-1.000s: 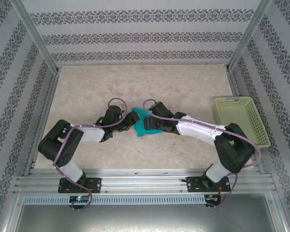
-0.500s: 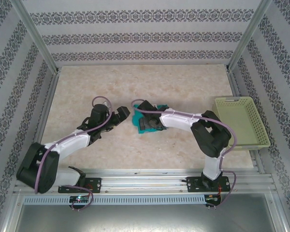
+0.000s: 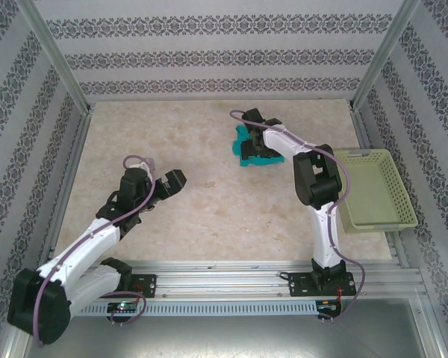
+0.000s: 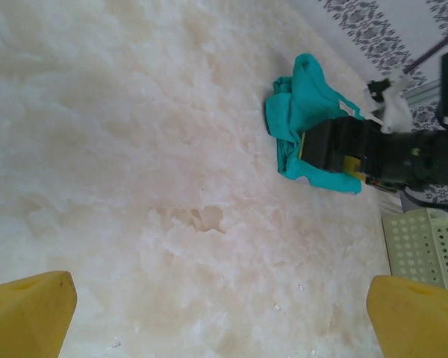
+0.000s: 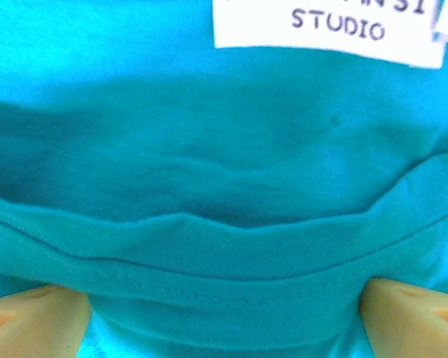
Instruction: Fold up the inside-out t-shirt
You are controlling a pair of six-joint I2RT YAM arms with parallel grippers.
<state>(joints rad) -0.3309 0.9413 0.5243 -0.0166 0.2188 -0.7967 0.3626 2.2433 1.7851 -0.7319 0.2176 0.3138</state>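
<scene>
1. The right gripper point(image 3: 249, 146) has its jaws spread wide. Its wrist view shows one pale fingertip point(image 5: 30, 317) at each lower corner, with a stitched hem of the t-shirt point(image 4: 306, 101) lying slack between them. It looks pressed onto the cloth rather than pinching it.
2. The left gripper point(image 3: 173, 181) is also wide open and holds nothing. Only bare table point(image 3: 209, 119) lies between its yellow fingertips point(image 4: 26, 309).
3. Just above the right jaws, a white tag point(image 5: 328, 22) printed "STUDIO" sits on the teal cloth, so the inner face is showing at that spot.
4. The t-shirt is a small, lumpy bundle under the right gripper, at the far right part of the table. It is near the pale green basket point(image 3: 362, 154) but does not touch it, and it is well apart from the left gripper.
5. Progress, as a judgement: the cloth is already gathered into a compact packet, so most of the folding seems done. The edges look uneven, and I cannot tell how neat the layers are. What may be left is tidying it or letting it go.
6. One second ago both grippers met at the bundle in the middle of the table. Half a second ago the left one had let go and backed off. Now the left arm has drawn back towards the near left, and the right arm has carried the bundle farther back and to the right.
</scene>
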